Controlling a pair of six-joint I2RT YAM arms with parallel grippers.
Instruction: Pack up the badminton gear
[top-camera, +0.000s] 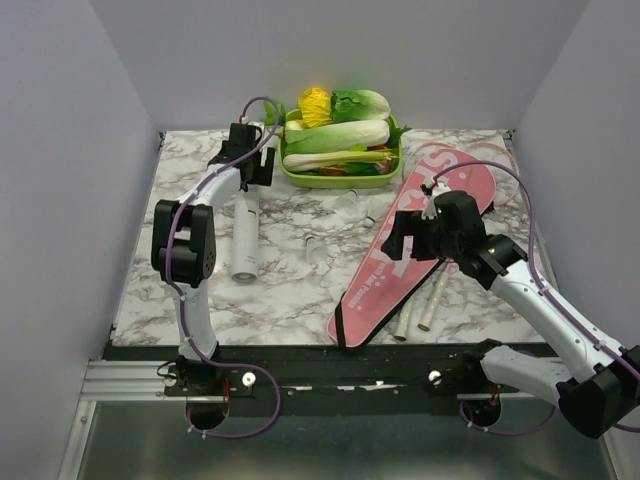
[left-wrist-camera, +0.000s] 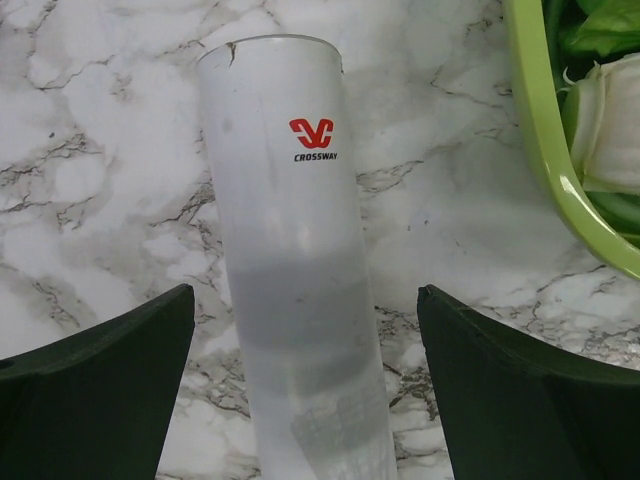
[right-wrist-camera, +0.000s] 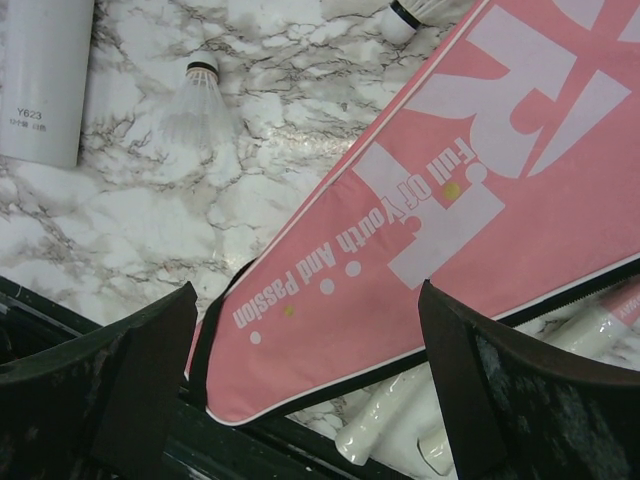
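Note:
The pink racket cover bag (top-camera: 400, 262) with white lettering lies diagonally on the right of the marble table; it also fills the right wrist view (right-wrist-camera: 430, 230). Two pale racket handles (top-camera: 428, 303) stick out beside its near end, also in the right wrist view (right-wrist-camera: 400, 420). My right gripper (top-camera: 412, 240) hovers open over the bag (right-wrist-camera: 305, 400). The long white tube (top-camera: 246, 236) lies on the left. My left gripper (top-camera: 243, 165) is open at the tube's far end, its fingers either side of the tube (left-wrist-camera: 300, 300) in the left wrist view, not touching it.
A green tray of vegetables (top-camera: 340, 145) stands at the back centre, its rim (left-wrist-camera: 560, 170) close to the right of my left gripper. White shuttlecocks (right-wrist-camera: 200, 100) lie on the marble between tube and bag. The table's dark front edge (top-camera: 330, 352) is near the bag's tip.

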